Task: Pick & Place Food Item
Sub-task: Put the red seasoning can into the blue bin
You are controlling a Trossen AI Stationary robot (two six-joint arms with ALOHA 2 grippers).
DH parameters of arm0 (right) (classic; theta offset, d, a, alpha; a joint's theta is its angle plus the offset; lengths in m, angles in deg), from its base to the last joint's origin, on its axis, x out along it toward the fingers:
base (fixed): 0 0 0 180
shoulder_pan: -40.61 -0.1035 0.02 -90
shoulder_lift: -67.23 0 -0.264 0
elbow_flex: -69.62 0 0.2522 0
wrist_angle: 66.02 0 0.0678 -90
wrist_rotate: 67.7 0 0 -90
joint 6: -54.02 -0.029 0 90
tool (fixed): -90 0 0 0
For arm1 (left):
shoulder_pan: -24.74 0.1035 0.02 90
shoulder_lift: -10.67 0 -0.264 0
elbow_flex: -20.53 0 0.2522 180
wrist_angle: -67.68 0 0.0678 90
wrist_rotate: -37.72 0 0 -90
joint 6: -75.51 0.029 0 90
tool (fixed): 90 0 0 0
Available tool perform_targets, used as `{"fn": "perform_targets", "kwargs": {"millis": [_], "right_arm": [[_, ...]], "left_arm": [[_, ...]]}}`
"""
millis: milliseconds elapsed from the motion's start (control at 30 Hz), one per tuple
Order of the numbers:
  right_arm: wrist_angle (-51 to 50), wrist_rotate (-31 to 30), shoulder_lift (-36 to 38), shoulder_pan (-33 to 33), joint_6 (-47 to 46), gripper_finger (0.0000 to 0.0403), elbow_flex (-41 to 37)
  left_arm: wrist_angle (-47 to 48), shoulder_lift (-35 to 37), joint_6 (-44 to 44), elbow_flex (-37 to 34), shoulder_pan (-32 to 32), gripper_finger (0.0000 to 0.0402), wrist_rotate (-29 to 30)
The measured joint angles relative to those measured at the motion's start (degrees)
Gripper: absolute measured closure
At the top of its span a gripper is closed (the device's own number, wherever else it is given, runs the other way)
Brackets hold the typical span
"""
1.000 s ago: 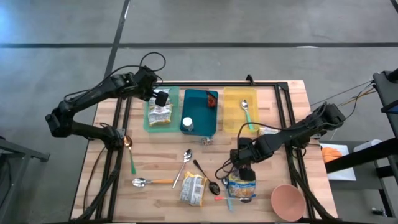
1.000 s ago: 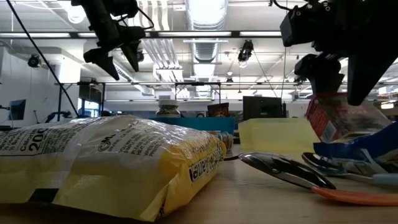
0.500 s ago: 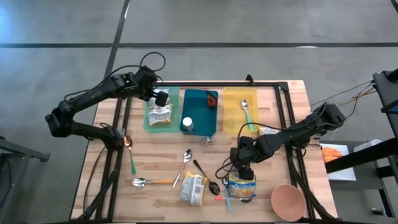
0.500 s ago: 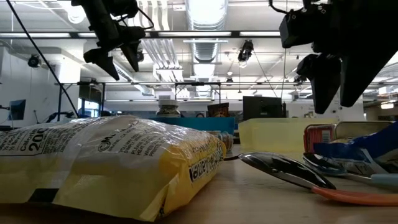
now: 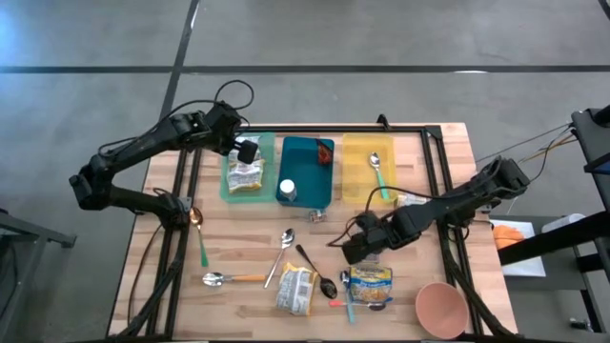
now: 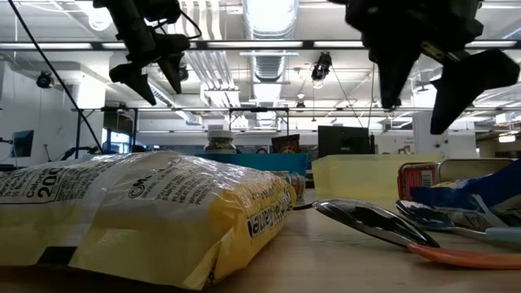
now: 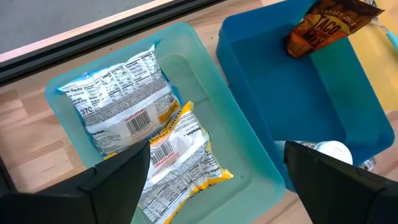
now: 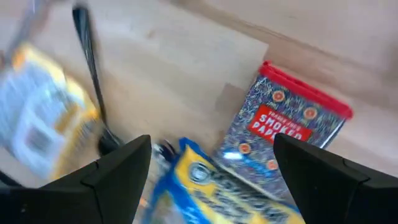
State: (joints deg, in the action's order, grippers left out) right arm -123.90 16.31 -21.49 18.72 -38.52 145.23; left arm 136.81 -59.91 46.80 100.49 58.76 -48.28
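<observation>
My right gripper [image 5: 355, 250] hangs open over the table's near middle, touching nothing. Below it lie a blue-and-yellow food bag [image 5: 370, 286] and a red-lidded patterned tin [image 8: 292, 127], whose one edge rests against the bag [image 8: 205, 180]. The low view shows the tin [image 6: 419, 181] lying low under the spread fingers of the right gripper [image 6: 427, 89]. My left gripper [image 7: 217, 186] waits open above the green bin [image 7: 249, 155], which holds two snack bags [image 7: 124, 106] [image 7: 177, 162].
A blue bin [image 5: 307, 171] holds a brown taco bag [image 7: 329, 22]. A yellow bin [image 5: 367, 176] holds a spoon. A yellow bag [image 5: 296, 289], several spoons [image 5: 284, 250] and a black spoon [image 5: 315, 270] lie near the front, a pink bowl [image 5: 441, 307] at the near right.
My right gripper has rolled about its own pointing line and risen slightly off the blue-and-yellow bag, toward the table's left; its fingers now show spread side by side in the low view. The red tin, tilted up beside the fingers a second ago, now lies low.
</observation>
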Motion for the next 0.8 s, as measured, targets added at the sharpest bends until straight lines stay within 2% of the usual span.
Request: {"fn": "perform_targets", "kwargs": {"millis": [67, 233, 500, 800], "right_arm": [[-0.1, -0.1, -0.5, 0.0, -5.0, 0.0069, 0.0], [-1.5, 1.4, -4.1, -0.7, -10.7, 0.0069, -0.2], [-4.8, 2.7, -8.9, -1.5, -12.1, 0.0069, 3.4], [-14.3, -0.4, -9.6, -1.5, -9.2, 0.0069, 10.6]], "left_arm": [[0.0, 0.0, 0.3, 0.0, 0.0, 0.0028, 0.0], [0.0, 0.0, 0.3, 0.0, 0.0, 0.0028, -0.1], [0.2, 0.0, 3.2, 0.0, 0.0, 0.0028, -1.9], [0.2, 0.0, 4.7, 0.0, 0.0, 0.0028, -2.6]]}}
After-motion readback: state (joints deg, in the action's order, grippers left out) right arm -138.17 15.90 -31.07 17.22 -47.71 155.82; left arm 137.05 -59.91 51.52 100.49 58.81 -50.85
